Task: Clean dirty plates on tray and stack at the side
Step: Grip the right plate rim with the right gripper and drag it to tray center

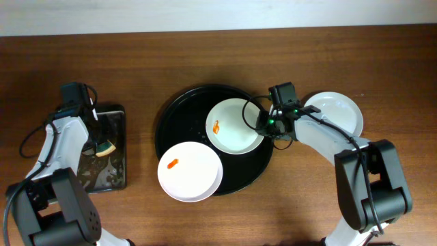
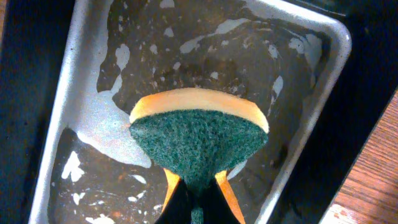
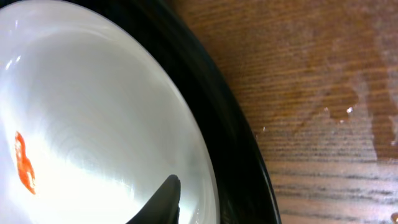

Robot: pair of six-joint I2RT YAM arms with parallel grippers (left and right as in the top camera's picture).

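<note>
The sponge (image 2: pixel 199 140) is pinched in the left pincer (image 2: pixel 198 204), presumably for wiping, while a smeared plate (image 1: pixel 234 126) on the black tray (image 1: pixel 179 115) is met at its rim by the right pincer (image 1: pixel 265 125), whose closure cannot be told.

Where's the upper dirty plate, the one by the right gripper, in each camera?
Overhead: the upper dirty plate sits right of centre, on the round tray.
Left wrist: not in it; that view shows the sponge.
Right wrist: the plate fills the left side.
Shared landmark: its orange smear, near the left edge in the right wrist view.
</note>
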